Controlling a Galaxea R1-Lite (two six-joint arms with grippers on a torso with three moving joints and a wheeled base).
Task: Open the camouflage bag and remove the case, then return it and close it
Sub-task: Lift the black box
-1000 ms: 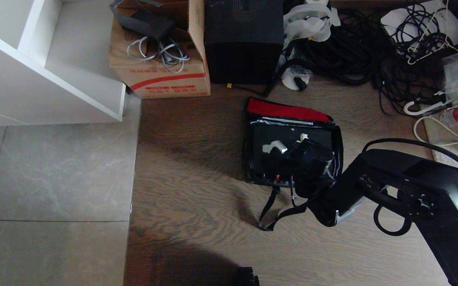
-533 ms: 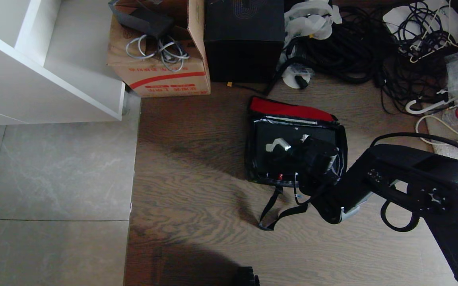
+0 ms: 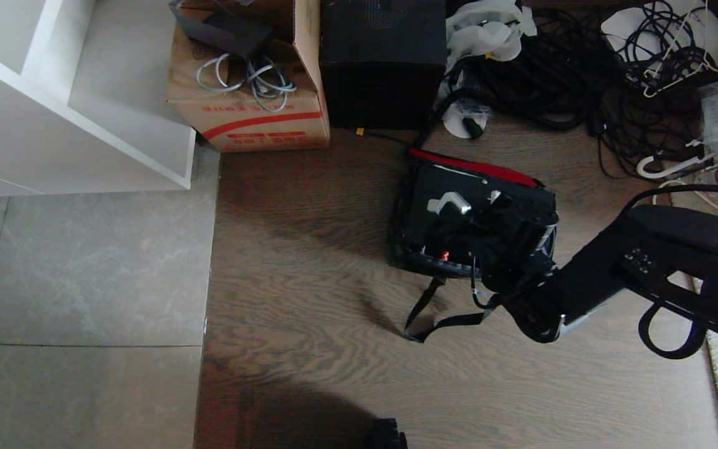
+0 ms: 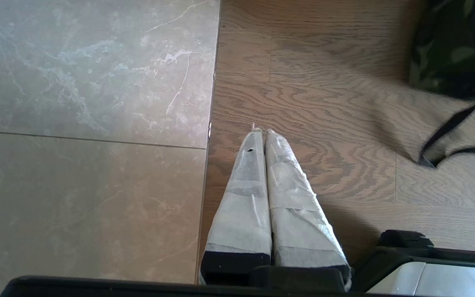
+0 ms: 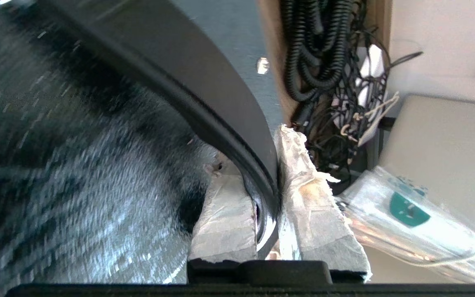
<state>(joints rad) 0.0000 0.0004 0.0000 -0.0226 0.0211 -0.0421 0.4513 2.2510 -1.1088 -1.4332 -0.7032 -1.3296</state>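
the case [image 3: 452,215] sits half out of the bag [image 3: 415,259], tipped up so its far edge covers most of the bag's red lid lining [image 3: 490,171]; you can see the small red spot [image 3: 445,254] on the near edge. the bag rests on the wood floor [image 3: 309,262], its black strap [image 3: 437,318] trailing toward you.

your right gripper [image 5: 268,165] is over the case's top, its taped fingers [image 5: 303,185] pinching the curved black handle of the case between them, as the right wrist view shows. gripping the handle rather than the flat face makes sense: the case is too wide to span, and the handle gives a hold for levering it out of a snug bag. judging by the tilt, you are in the removal step, with the case not yet free.

watch that the bag does not come up with the case, since nothing pins it down.

beyond the bag stand a black box [image 3: 384,62] and a cardboard box [image 3: 253,118], with a tangle of cables [image 3: 552,81] to the bag's far right, and a white shelf [image 3: 72,112] well off to its far left.

your left gripper [image 4: 261,133] is parked low over the floor well apart from the bag, fingers pressed together, holding nothing.
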